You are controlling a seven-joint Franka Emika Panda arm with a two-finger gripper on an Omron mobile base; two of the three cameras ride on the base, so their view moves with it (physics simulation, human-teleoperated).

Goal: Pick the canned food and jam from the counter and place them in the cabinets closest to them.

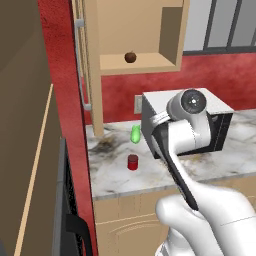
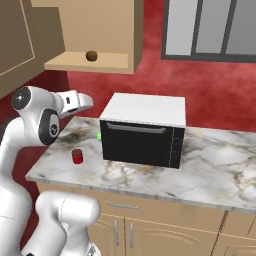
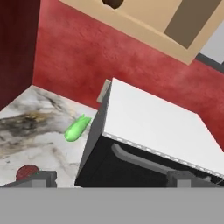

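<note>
Left base view: open cabinet (image 1: pixel 142 35) holds a brown ball (image 1: pixel 130 57) on its shelf. Canned food (image 1: pixel 132 162) stands on the counter (image 1: pixel 115 175), near the green oblong (image 1: pixel 135 133).
Right base view: microwave (image 2: pixel 144 131) mostly hides the oblong.
Hand view: gripper (image 3: pixel 111 178) fingers wide apart, empty; can partly cut off.

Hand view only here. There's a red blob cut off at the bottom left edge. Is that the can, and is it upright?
Observer: Yes, the canned food stands upright on the counter, left of the microwave and apart from it.
Operator: I get just the cabinet's bottom corner. Is the door open?
Observer: The cabinet is open, with its door swung out to the left.
Operator: Where's the gripper relative to the can?
Observer: The gripper hangs well above the can, not touching it.
</note>
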